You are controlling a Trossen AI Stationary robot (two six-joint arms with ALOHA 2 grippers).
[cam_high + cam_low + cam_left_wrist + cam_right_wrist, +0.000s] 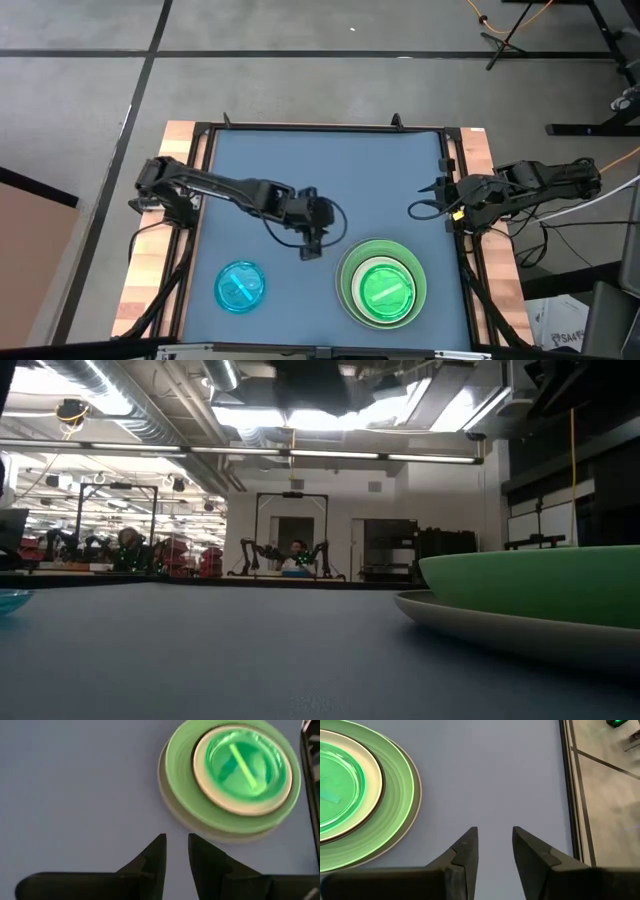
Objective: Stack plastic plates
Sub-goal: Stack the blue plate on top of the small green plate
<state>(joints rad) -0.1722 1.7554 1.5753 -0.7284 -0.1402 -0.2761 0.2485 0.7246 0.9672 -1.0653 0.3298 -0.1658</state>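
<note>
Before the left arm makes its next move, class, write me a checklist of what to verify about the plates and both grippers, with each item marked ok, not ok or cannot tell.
1. Stack built on the large light green plate, green translucent plate on top: ok.
2. Blue translucent plate added to the stack: not ok, it lies apart on the table.
3. Left gripper free to pick, nothing between its fingers: ok.
4. Left gripper over the blue plate: not ok, it hangs between plate and stack.
5. Right gripper clear of the stack, at the table's right edge: ok.
6. Stack centred, plates nested evenly: cannot tell.
</note>
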